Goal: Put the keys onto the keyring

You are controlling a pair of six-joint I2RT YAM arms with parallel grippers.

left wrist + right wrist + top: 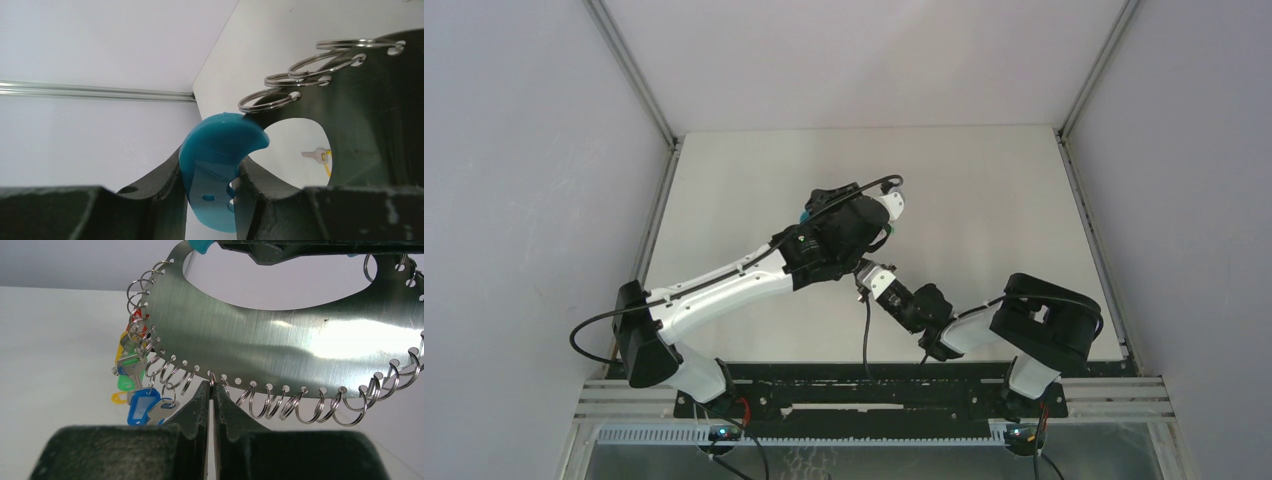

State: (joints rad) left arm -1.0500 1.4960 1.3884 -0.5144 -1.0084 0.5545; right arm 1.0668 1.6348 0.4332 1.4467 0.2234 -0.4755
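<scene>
Here the left gripper (212, 172) clamps the keyring (280, 340) by its blue handle, raised mid-scene; the right gripper (211, 390) pinches shut on one ring at its lower edge; a yellow-headed key (316, 155) hangs from the keyring.

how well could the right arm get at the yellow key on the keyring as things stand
Likely not yet: the right pincer is shut on a split ring of the keyring, held by the left pincer. It must let go first; the key hangs from the keyring.
</scene>
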